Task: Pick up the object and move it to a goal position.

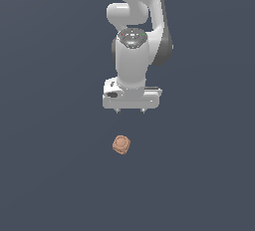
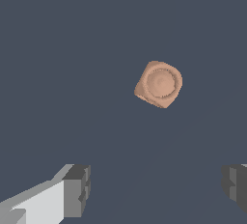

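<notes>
A: Since only two things show on the dark grey-blue surface (image 1: 55, 165), clutter check is quick: white arm (image 1: 133, 36) and the object (image 1: 121, 145), nothing else drawn in either view.

B: Anything between the fingers (image 1: 130, 110) and the object?

A: No. Exterior view shows bare surface in the gap between the two dark fingertips and the lump. Arm hangs from the top of the frame, wrist pointing down, hand body wider than the object.

B: Finger state?

A: Spread wide, holding nothing. Wrist view shows one grey pad (image 2: 77, 190) on a white finger and the other pad at the opposite edge of the picture, well apart, only surface between them.

B: Object position relative to them?

A: Exterior view: below the fingers in the picture, apart, not touching, a little toward the exterior view's left of the midpoint between the tips. Wrist view: the object (image 2: 158, 84) sits ahead of the pads, not between them. Terracotta-brown, rounded blocky shape, raised round face turned toward the wrist camera, resting a bit rotated.

B: Edges, room?

A: No surface edge visible in either view. Open plain surface on every side of the object. Height of the fingers above the surface cannot be told.
</notes>
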You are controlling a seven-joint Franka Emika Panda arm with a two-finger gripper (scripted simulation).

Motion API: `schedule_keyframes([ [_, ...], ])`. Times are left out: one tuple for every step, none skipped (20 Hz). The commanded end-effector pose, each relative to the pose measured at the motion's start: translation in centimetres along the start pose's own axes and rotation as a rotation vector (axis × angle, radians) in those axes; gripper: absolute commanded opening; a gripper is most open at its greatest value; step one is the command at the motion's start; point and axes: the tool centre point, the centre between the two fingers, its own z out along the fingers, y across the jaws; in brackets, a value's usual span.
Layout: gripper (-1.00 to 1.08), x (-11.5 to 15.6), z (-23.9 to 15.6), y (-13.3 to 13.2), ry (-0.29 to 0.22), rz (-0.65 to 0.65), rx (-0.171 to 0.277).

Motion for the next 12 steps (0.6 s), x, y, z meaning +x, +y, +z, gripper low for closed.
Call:
schedule_keyframes([
  [1.00, 0.0, 0.0, 0.0, 0.000, 0.000, 0.000],
  [1.00, 0.0, 0.1, 0.0, 0.000, 0.002, 0.000],
  [1.00, 0.1, 0.1, 0.1, 0.000, 0.005, 0.000],
  [1.00, 0.2, 0.2, 0.1, 0.000, 0.010, 0.000],
  [1.00, 0.3, 0.3, 0.1, -0.001, 0.016, 0.000],
  [1.00, 0.5, 0.4, 0.2, -0.001, 0.024, 0.000],
  [1.00, 0.6, 0.6, 0.3, -0.002, 0.033, 0.000],
  [1.00, 0.8, 0.8, 0.4, -0.003, 0.044, 0.001],
  [1.00, 1.1, 1.0, 0.5, -0.003, 0.057, 0.001],
  [1.00, 1.3, 1.2, 0.6, -0.004, 0.070, 0.001],
  [1.00, 1.6, 1.5, 0.7, -0.005, 0.086, 0.002],
  [1.00, 1.9, 1.8, 0.8, -0.006, 0.103, 0.002],
])
